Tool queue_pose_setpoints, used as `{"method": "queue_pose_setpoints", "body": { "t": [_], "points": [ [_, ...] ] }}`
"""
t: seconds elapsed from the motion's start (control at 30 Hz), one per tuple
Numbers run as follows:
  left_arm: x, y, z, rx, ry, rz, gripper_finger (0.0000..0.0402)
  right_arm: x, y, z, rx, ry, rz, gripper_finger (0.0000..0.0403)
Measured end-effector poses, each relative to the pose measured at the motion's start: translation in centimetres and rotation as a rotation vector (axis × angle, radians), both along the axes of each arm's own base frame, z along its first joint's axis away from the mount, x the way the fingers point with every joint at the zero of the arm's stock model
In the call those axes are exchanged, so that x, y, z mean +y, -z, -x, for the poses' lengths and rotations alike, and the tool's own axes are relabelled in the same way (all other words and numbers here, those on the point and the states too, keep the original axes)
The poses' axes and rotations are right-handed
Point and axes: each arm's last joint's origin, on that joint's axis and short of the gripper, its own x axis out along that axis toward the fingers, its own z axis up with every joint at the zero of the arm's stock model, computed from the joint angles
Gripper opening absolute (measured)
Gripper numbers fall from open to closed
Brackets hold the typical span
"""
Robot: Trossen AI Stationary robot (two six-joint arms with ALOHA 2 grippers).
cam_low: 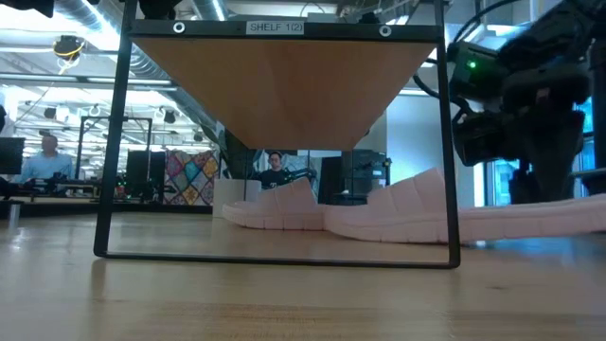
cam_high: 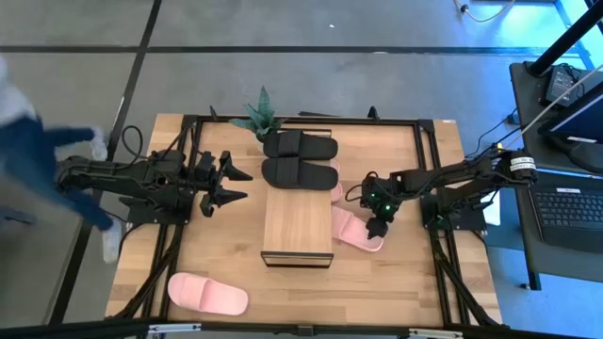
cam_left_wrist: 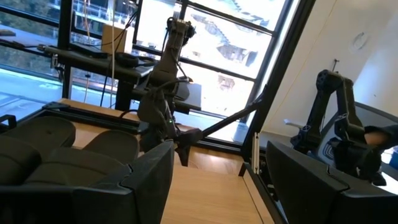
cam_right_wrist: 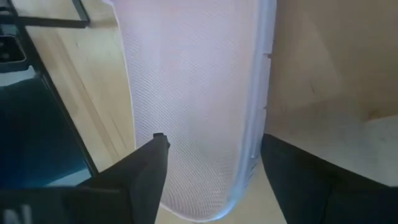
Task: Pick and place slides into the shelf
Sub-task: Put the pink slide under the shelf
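Observation:
The shelf (cam_high: 297,226) stands mid-table, and its black frame spans much of the low view. Two black slides (cam_high: 300,158) lie side by side at its far end. One pink slide (cam_high: 356,230) lies flat at the shelf's right side, its strap end (cam_low: 412,204) reaching in under the frame. A second pink slide (cam_high: 335,192) peeks out farther back, and a third (cam_high: 207,294) lies near the front left. My right gripper (cam_high: 377,226) is open, slanting down over the first pink slide's heel end. My left gripper (cam_high: 243,185) hovers open left of the shelf. My right gripper's open fingers straddle the pink slide's heel end (cam_right_wrist: 205,162), slanting down from the table's right side. One fingertip (cam_right_wrist: 155,142) is over the footbed and the other (cam_right_wrist: 280,162) is off its side edge. I cannot tell whether either touches. The slide lies flat on the table.
A small potted plant (cam_high: 259,118) stands at the table's far edge by the black slides. A person in blue (cam_high: 33,151) is beside the table's left edge. A laptop (cam_high: 570,212) sits off the right edge. Bare tabletop (cam_high: 396,292) lies at the front right.

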Motion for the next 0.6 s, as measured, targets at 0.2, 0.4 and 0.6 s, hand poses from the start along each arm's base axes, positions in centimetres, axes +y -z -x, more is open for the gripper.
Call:
{"method": "queue_pose_setpoints", "body": {
  "t": [0.2,0.4,0.6],
  "points": [
    [0.0,0.0,0.0,0.001,0.009,-0.001,0.0245,-0.4,-2.7,0.0,0.215,0.081,0.122,0.0256],
    [0.0,0.0,0.0,0.001,0.009,0.002,0.0245,-0.4,-6.5,1.0,0.398,0.306,0.133,0.0256],
    [0.0,0.0,0.0,0.002,0.009,0.009,0.0245,1.4,-9.3,2.7,0.365,0.587,0.116,0.0256]
  ]
}}
